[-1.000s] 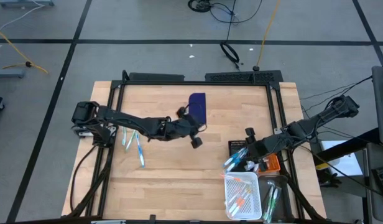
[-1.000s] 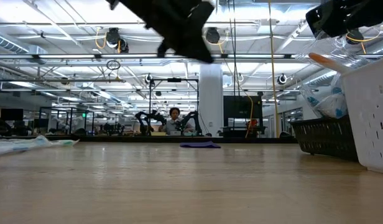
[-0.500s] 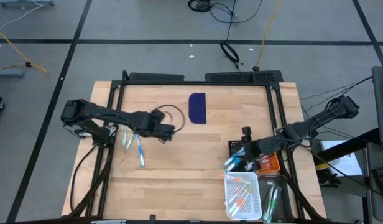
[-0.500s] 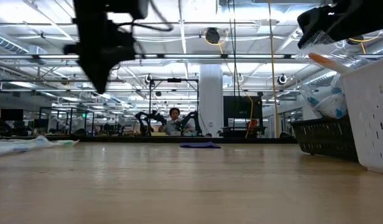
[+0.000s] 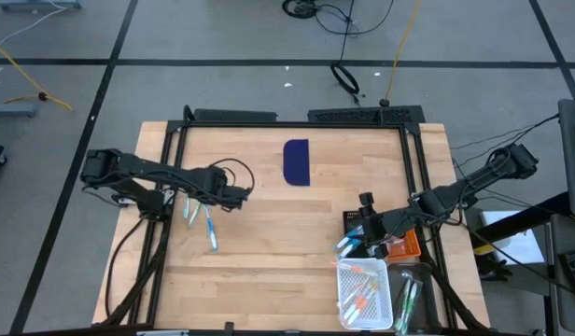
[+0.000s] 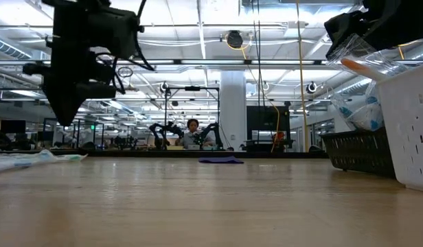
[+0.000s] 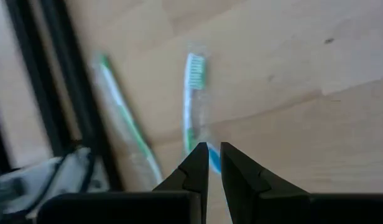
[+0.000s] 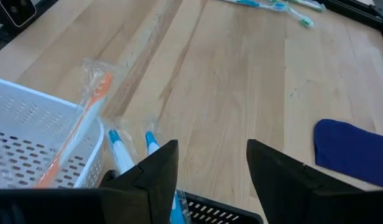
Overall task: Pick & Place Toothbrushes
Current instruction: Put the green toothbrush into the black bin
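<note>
Several wrapped toothbrushes (image 5: pixel 205 217) lie flat on the wood near the table's left side; they show at the left of the low view as toothbrushes (image 6: pixel 33 158). In the left wrist view a green-bristled toothbrush (image 7: pixel 194 93) and a second one (image 7: pixel 120 121) lie below the fingers. My left gripper (image 5: pixel 233 195) (image 7: pixel 214 155) hangs shut above them, well off the table (image 6: pixel 66 110). My right gripper (image 5: pixel 366 222) (image 8: pixel 211 163) is open over the black basket (image 5: pixel 358 220), where two blue toothbrushes (image 8: pixel 134 149) stick up. An orange toothbrush (image 8: pixel 86 118) leans in the white basket (image 5: pixel 363 294).
A dark blue flat rectangle (image 5: pixel 297 161) (image 8: pixel 352 152) lies toward the far middle of the table. An orange item (image 5: pixel 409 245) and more wrapped brushes (image 5: pixel 406 301) sit beside the baskets at the right near corner. Black frame rails (image 5: pixel 171 149) border the table. Bare wood lies in the middle.
My left gripper has swung from beside the dark blue rectangle toward the table's left edge and somewhat down, and now hangs over the toothbrushes lying there. The toothbrushes and the baskets have stayed in place.
</note>
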